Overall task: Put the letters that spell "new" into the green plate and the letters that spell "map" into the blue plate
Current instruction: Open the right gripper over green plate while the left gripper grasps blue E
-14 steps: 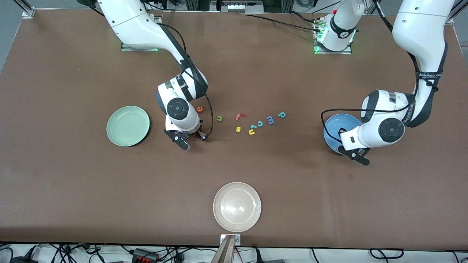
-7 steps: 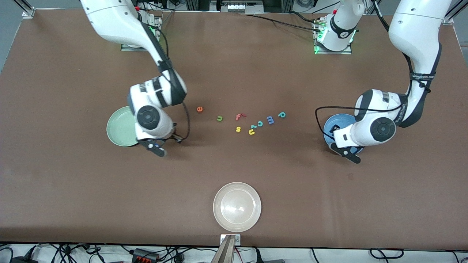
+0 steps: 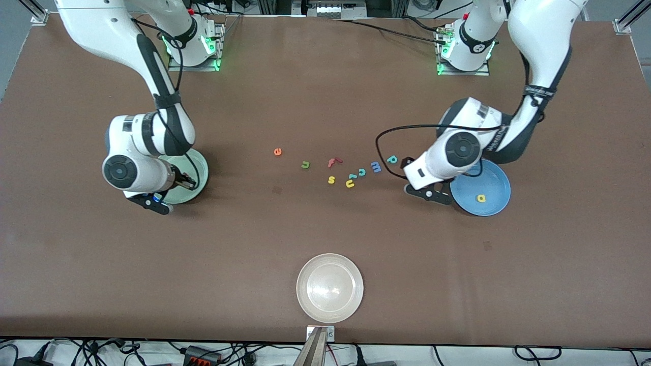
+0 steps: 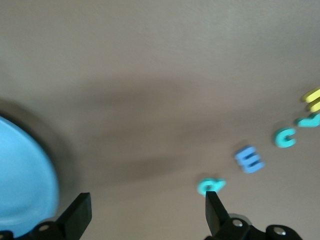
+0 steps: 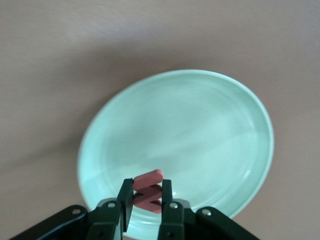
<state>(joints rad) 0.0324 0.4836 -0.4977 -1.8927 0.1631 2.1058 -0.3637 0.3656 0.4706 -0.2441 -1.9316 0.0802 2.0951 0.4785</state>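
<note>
My right gripper [image 5: 146, 189] is shut on the pinkish-red "w" [image 5: 148, 178] and hangs over the rim of the green plate [image 5: 200, 125], seen in the front view as the green plate [image 3: 198, 175] under the right gripper [image 3: 152, 200]. The orange "e" [image 3: 277, 151] and green "n" [image 3: 305, 164] lie on the table. The yellow "a" [image 3: 480, 197] lies in the blue plate [image 3: 491, 178]. My left gripper [image 3: 430, 194] is open and empty beside that plate. The blue "m" [image 4: 248, 159] and teal "p" [image 4: 210, 185] lie just ahead of the left gripper [image 4: 146, 202].
Loose letters sit mid-table: a red "f" [image 3: 333, 162], a yellow "s" [image 3: 331, 179], a yellow "u" [image 3: 350, 183] and a teal "c" [image 3: 361, 172]. A whitish-beige plate [image 3: 305, 300] stands near the table's edge closest to the front camera.
The right arm carried the "w" from beside the letters to over the green plate. The left gripper opened, left the "a" in the blue plate and swung toward the letters.
</note>
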